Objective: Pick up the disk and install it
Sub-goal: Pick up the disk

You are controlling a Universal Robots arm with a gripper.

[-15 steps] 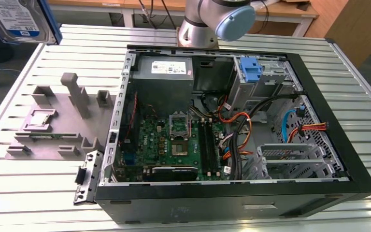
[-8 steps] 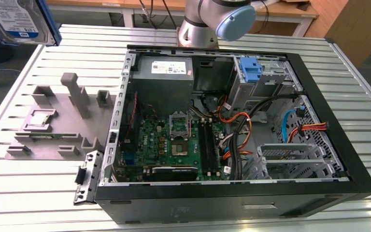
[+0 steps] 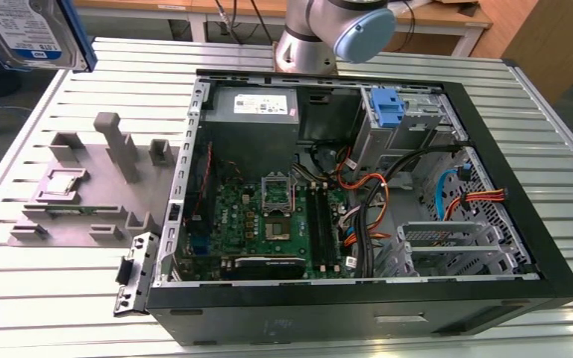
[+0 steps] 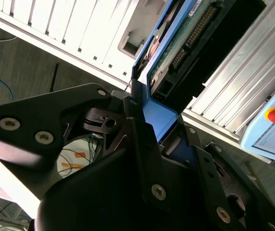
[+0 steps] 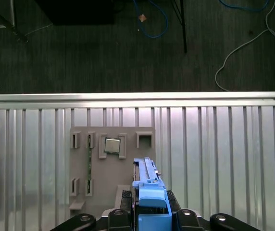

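The disk (image 3: 23, 30), a silver labelled hard drive in a blue bracket, sits clamped edge-on in the gripper (image 5: 149, 216), jutting beyond it.

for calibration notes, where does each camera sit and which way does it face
exterior view: off the arm, looking down on the computer case on the table; arm shows, disk aloft
first wrist view: on the wrist, facing down at the table and fixture; pincer shows
second wrist view: on the wrist, close along the pincer to the disk
shared: both wrist views show the pincer shut on the disk
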